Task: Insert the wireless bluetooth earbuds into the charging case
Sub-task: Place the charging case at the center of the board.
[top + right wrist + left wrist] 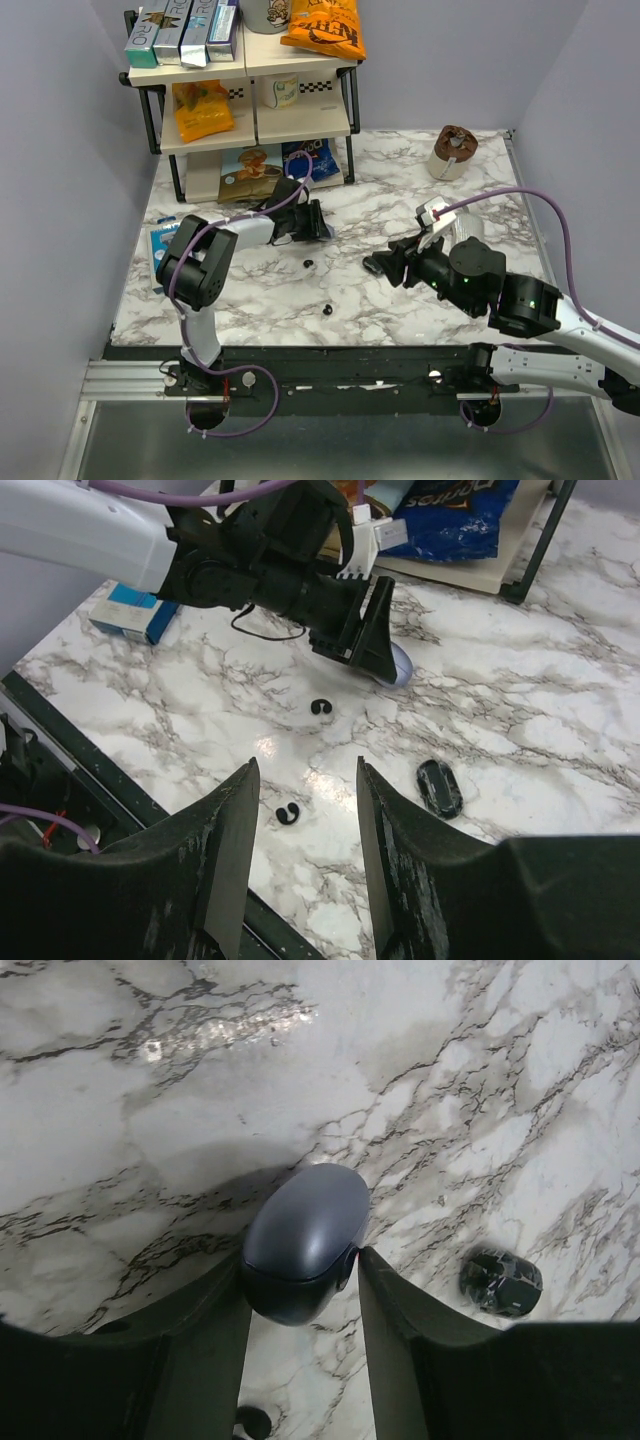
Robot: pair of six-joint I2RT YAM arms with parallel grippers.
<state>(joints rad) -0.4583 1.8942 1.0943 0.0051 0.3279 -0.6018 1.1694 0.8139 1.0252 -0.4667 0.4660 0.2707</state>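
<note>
The charging case (305,1225) is a smooth grey-blue oval lying on the marble. Its near end sits between the fingers of my left gripper (300,1255), which stand against both its sides. The right wrist view shows the case (402,665) peeking out beside the left gripper (383,665). Two tiny black earbuds lie loose on the table, one (308,263) just in front of the left gripper (318,222), the other (327,311) nearer the front edge. My right gripper (378,265) hovers open and empty, and the nearer earbud (288,815) shows below its gap (305,765), with the farther earbud (320,708) beyond.
A small glossy black oval piece (438,787) lies on the marble right of the earbuds, also in the left wrist view (500,1282). A shelf rack (250,125) with snack bags stands at the back left, a blue box (160,245) at the left edge, a brown-topped cup (453,152) at the back right.
</note>
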